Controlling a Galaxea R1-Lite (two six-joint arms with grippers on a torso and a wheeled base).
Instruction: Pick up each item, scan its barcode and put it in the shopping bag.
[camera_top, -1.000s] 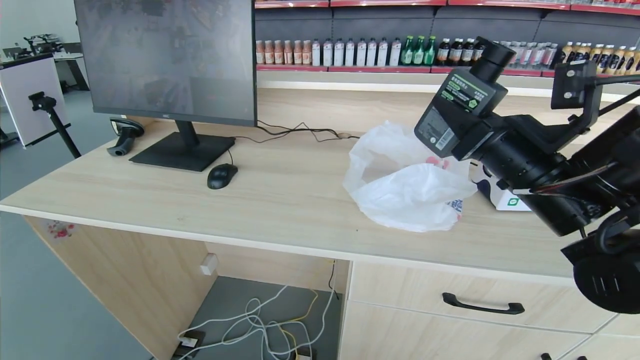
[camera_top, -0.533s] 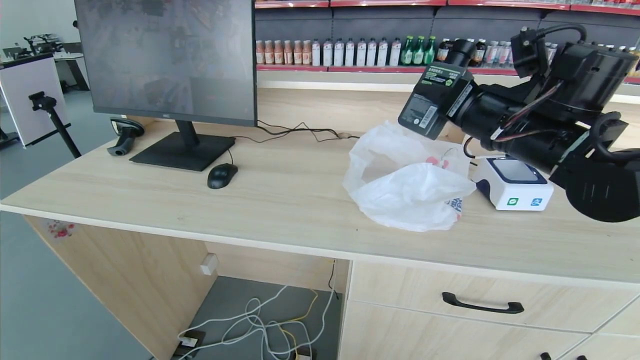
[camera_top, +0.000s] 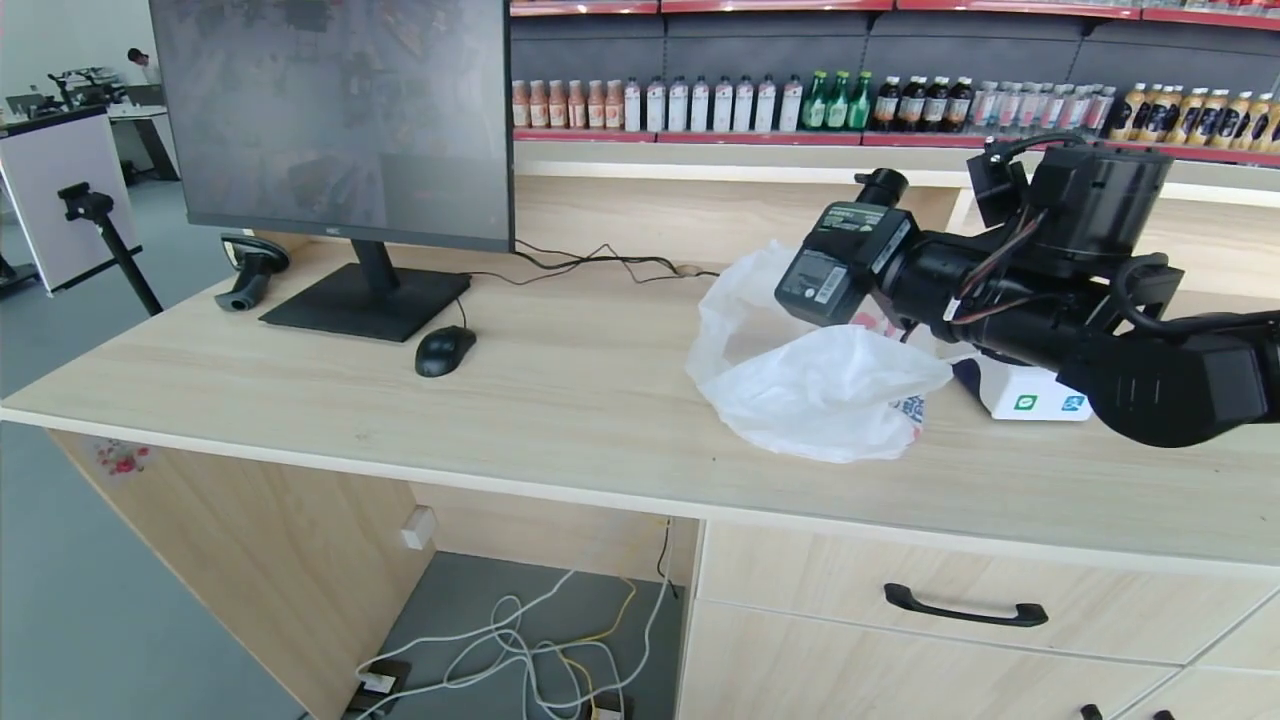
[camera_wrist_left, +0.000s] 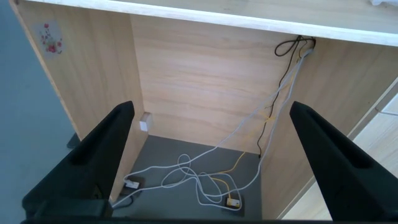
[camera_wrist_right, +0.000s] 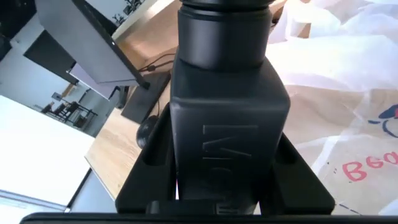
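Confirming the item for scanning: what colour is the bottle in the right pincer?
Black bottle, with a white barcode patch; head view shows it best.

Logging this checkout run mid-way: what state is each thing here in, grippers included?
right gripper: shut on the black bottle.
black bottle: capped, held in the air above the shopping bag.
shopping bag: open, slumped on the counter.
left gripper: open, holding nothing, below the counter's edge.
monitor: screen dark.
drawer: shut.
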